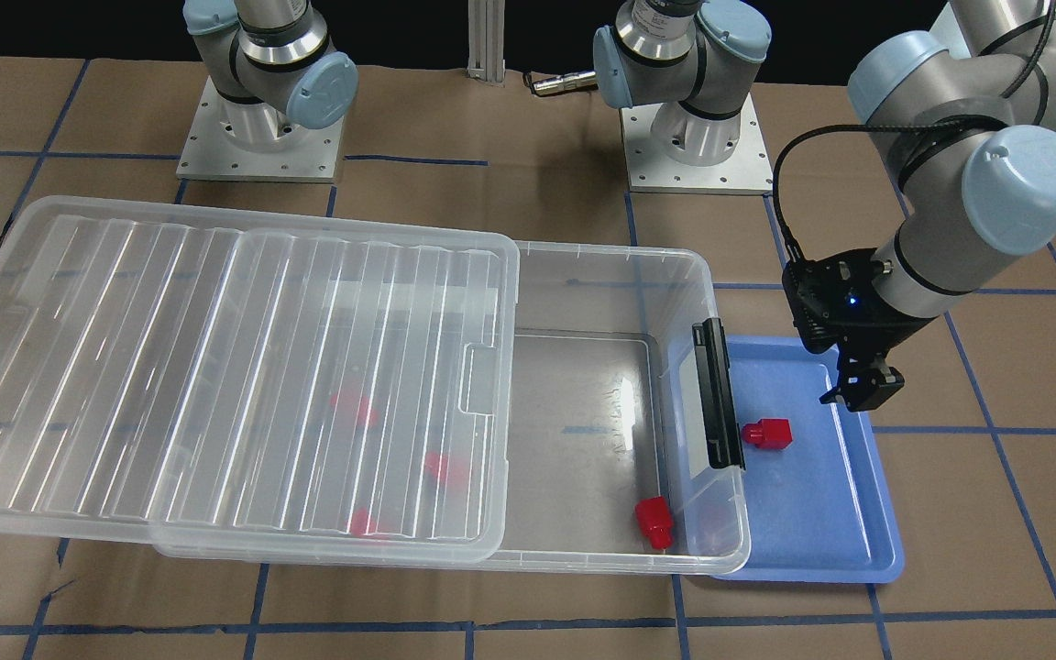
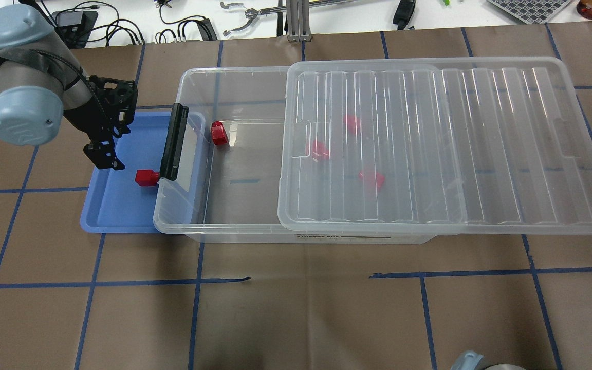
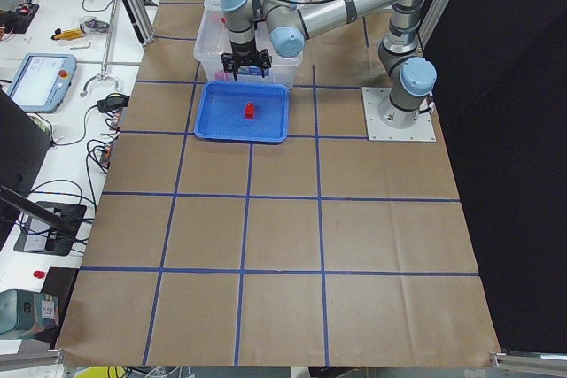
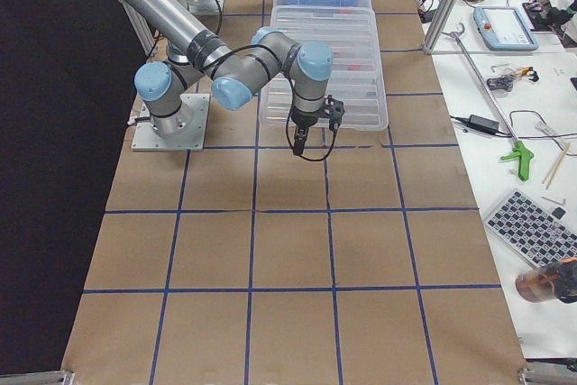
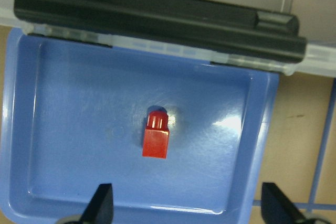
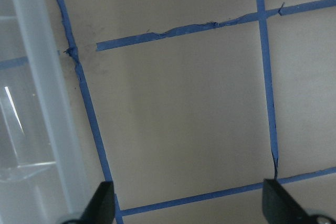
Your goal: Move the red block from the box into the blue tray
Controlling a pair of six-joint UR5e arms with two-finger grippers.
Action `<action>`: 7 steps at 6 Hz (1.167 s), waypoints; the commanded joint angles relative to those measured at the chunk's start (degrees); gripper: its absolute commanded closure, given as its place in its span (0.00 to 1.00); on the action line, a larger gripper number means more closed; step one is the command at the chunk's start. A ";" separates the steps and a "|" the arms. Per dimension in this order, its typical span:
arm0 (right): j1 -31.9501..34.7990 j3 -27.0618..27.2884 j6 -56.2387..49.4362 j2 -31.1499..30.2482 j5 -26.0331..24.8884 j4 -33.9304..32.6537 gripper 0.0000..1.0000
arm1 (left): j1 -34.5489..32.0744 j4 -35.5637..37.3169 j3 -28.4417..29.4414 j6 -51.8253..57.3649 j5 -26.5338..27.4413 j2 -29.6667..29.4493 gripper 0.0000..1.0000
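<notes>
On my overhead view the left arm comes in from the left with its wrist bent down; the left claw (image 2: 105,158) hangs above the far-left part of the blue tray (image 2: 116,210), fingers wide apart and gripping nothing; the red block (image 2: 145,177) lies on its side on the tray floor, apart from the claw, nub towards the black latch bar (image 2: 172,142); the box (image 2: 224,72) overlaps the tray's right edge at that latch end; another red block (image 2: 219,133) sits in its uncovered part beside the latch wall; the ribbed lid (image 2: 429,149), offset to the right, covers three more red blocks (image 2: 319,150); past the lid's end the right claw (image 4: 300,143) points down over the bench (image 2: 296,318), fingers spread wide, empty.
</notes>
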 commanded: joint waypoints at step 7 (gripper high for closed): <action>7.87 0.76 0.05 -1.69 0.73 2.72 0.00 | -12.76 -12.70 11.91 -84.40 0.14 2.56 0.01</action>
